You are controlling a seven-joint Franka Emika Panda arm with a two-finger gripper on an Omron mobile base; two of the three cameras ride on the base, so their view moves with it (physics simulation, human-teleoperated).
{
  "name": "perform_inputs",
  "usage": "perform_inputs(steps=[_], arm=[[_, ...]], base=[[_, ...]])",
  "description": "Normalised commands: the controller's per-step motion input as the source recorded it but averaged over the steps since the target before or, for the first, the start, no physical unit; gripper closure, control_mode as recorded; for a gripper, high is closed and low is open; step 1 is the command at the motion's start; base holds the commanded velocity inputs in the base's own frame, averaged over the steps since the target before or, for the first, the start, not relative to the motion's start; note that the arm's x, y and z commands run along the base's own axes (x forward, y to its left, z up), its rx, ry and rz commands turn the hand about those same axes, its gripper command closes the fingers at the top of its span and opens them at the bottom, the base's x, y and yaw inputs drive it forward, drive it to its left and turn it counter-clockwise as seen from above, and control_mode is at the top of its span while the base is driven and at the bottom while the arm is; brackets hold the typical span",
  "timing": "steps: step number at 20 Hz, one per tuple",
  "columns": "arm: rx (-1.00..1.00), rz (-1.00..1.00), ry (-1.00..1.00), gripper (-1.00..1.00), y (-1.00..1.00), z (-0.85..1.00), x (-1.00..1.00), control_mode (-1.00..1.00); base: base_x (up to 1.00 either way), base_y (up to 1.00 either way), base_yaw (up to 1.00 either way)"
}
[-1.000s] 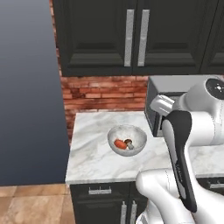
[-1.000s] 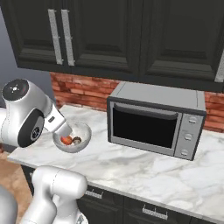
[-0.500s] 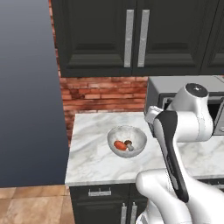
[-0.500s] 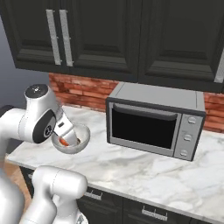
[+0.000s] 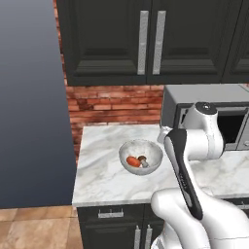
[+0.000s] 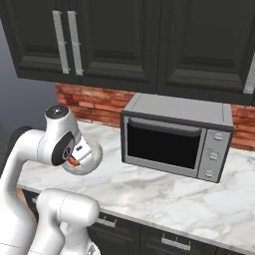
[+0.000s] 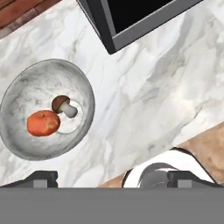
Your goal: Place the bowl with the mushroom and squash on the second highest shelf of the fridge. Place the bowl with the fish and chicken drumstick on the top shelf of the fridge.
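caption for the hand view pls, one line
Open gripper above marble counter; bowl holding mushroom and squash.

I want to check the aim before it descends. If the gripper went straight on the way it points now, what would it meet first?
Probably bare marble counter, beside the bowl rather than on it; depth is unclear.

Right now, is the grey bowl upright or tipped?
Upright. The bowl sits flat on the marble counter, rim up, with the mushroom and orange squash resting inside.
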Motion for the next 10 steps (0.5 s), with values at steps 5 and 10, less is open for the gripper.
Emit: perform_inputs(steps=[5,10], arm=[[0.00,0.00,0.03,-1.00,-0.02,-0.42,0.46,-1.00],[0.00,0.01,0.08,-1.00,0.01,-0.31,0.64,-1.00]], base=[[0.00,0.00,0.00],[0.00,0.00,0.00]])
